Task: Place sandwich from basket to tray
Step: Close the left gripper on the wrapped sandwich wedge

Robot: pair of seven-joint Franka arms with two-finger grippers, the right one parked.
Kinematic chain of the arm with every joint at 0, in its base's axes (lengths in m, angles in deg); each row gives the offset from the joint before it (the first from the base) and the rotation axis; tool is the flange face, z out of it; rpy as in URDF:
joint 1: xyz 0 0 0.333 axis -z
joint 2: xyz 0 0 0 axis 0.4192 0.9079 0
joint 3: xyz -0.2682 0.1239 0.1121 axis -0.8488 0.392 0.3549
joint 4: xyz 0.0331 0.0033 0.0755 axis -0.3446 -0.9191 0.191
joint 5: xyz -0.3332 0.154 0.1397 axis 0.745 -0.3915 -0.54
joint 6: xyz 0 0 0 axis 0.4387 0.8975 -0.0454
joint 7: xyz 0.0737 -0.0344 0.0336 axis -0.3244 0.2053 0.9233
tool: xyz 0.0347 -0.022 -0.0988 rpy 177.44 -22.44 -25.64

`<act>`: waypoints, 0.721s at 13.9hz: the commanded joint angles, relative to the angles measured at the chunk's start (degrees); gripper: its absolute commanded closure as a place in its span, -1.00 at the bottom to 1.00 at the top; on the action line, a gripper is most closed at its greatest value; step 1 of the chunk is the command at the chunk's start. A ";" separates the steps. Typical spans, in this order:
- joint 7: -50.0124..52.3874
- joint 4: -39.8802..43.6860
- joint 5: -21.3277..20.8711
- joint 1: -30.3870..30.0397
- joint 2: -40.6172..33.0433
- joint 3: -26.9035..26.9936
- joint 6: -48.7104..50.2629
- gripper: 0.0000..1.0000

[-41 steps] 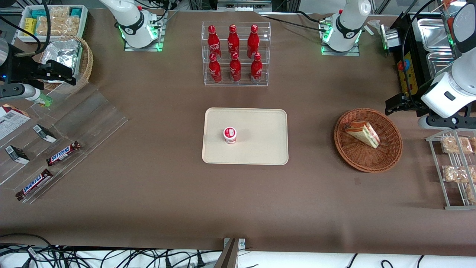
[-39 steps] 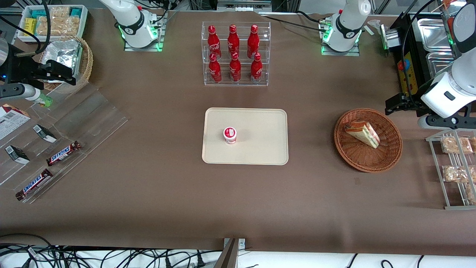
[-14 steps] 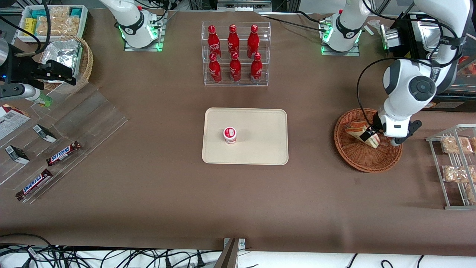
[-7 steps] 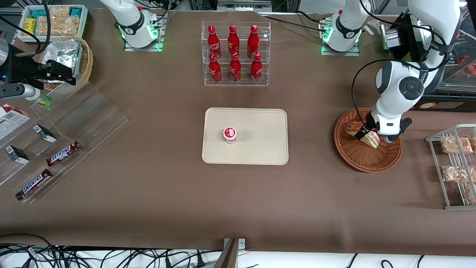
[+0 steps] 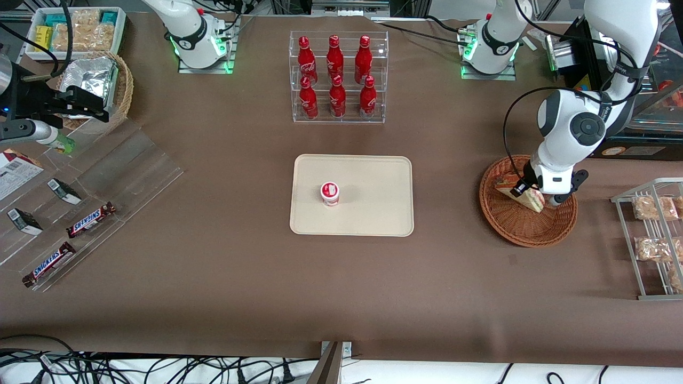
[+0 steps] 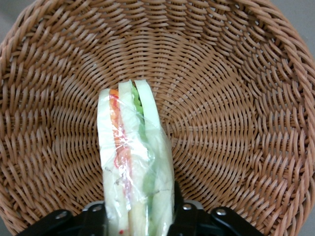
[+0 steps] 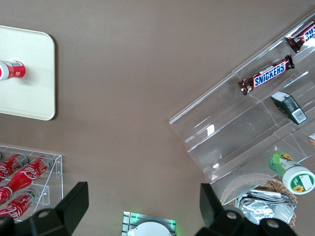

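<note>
The sandwich [image 5: 533, 200], a wrapped wedge with white, red and green layers, lies in the round reddish-brown wicker basket [image 5: 520, 237] toward the working arm's end of the table. My gripper [image 5: 525, 189] is down inside the basket, shut on the sandwich. In the left wrist view the sandwich [image 6: 130, 162] fills the gap of the gripper [image 6: 139, 216], a black finger pressed against each of its sides, with the basket weave [image 6: 236, 98] all around. The cream tray [image 5: 373, 213] lies at mid-table, well clear of the basket.
A small red-and-white cup [image 5: 330, 193] stands on the tray. A clear rack of red bottles [image 5: 337, 77] is farther from the camera than the tray. A wire rack with bagged snacks [image 5: 653, 234] stands beside the basket. Acrylic steps with Snickers bars [image 5: 90, 220] lie toward the parked arm's end.
The left arm swung in from the table's end and came down over the basket onto the sandwich. Over the last half second it shifted only slightly. The sandwich stays in the basket.
</note>
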 commanded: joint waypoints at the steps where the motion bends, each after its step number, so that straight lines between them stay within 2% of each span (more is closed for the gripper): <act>1: 0.31 1.83 -2.13 -0.46 -2.31 -0.43 3.78 1.00; 5: -6.88 14.03 -1.86 -0.11 -3.46 -1.48 23.97 1.00; 10: -14.53 31.44 1.56 0.95 -2.23 -3.24 41.13 1.00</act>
